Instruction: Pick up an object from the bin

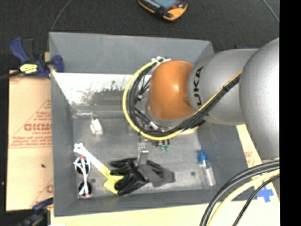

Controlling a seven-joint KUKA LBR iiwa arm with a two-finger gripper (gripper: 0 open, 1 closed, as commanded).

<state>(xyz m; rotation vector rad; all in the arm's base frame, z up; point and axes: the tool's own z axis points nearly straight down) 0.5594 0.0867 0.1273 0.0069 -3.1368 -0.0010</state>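
Black glove (130,177) lies just under the jaws; their grip cannot be told.

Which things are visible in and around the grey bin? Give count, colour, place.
grey metal bin: one, grey, centre.
small white plastic piece: one, white, left.
flat white tool, yellow end: one, white-yellow, lower left.
glasses-shaped toy: one, black-white-red, lower-left corner.
crumpled black glove-like heap: one, black, lower middle.
clear tube, blue cap: one, clear-blue, lower right.
orange-and-black handheld device: one, outside, above bin.
silver robot arm, orange cover: one, from right.
pincer: one, metal, over black heap.
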